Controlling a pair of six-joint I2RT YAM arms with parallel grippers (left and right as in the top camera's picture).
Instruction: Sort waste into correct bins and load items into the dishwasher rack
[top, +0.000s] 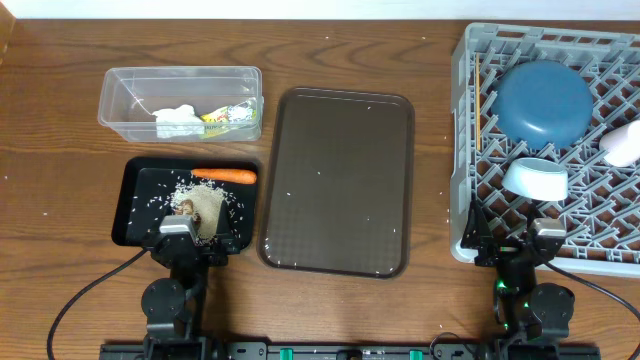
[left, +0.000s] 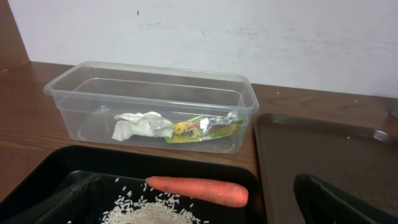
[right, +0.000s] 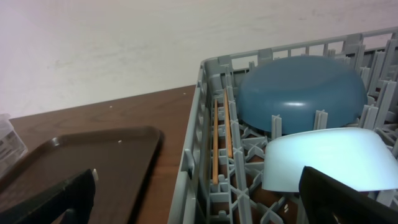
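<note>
The left gripper (top: 190, 238) is seen spread wide, with nothing held between its fingers (left: 339, 200). It is positioned over the near edge of the black tray (top: 138, 195). Rice grains (left: 155, 208) are scattered directly below and between the fingers, and from overhead a brown lump (top: 186, 207) is seen among them. Just ahead of the fingertips the carrot (left: 199, 190) is laid crosswise, untouched. Farther ahead, past the tray's far rim, the clear tub (left: 74, 84) is set. Inside it the wrapper (left: 202, 127) is lodged beside a crumpled white paper (left: 143, 124). The serving tray (top: 338, 180) is placed to this gripper's right.

The right gripper (top: 508, 242) is likewise opened wide and empty, at the near left corner of the rack (top: 461, 150). Just ahead, close to its right finger (right: 348, 199), the pale blue bowl (right: 323, 158) is rested among the pegs. Beyond that, the dark blue bowl (right: 301, 93) is turned upside down. Ahead and slightly to the left, the chopsticks (right: 215, 143) are laid lengthwise along the rack's left wall. A white cup (top: 625, 145) is seen well off to the right.
</note>
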